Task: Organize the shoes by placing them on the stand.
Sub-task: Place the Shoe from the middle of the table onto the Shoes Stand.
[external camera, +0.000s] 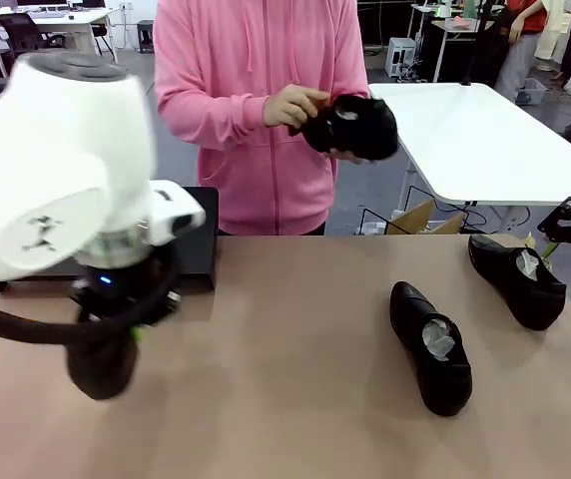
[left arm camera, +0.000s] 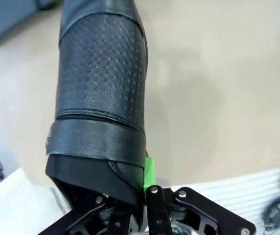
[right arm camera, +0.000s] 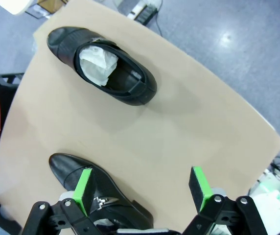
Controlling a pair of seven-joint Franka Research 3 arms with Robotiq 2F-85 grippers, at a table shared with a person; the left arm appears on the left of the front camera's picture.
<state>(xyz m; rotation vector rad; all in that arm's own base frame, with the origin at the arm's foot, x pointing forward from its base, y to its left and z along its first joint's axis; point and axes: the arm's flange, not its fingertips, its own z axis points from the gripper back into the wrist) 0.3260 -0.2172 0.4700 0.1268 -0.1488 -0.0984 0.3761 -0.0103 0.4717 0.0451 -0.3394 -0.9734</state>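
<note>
My front camera sits central on the robot's side, looking across the table (external camera: 285, 419) at the person (external camera: 256, 120) on the far side. My left wrist camera hangs very close over one shoe (left arm camera: 101, 98), with tabletop behind it. My right wrist camera looks steeply down from higher up onto the table's right end. Its stuffed shoe (right arm camera: 105, 68) and second shoe (right arm camera: 61, 169) also show at right in the front view.
</note>
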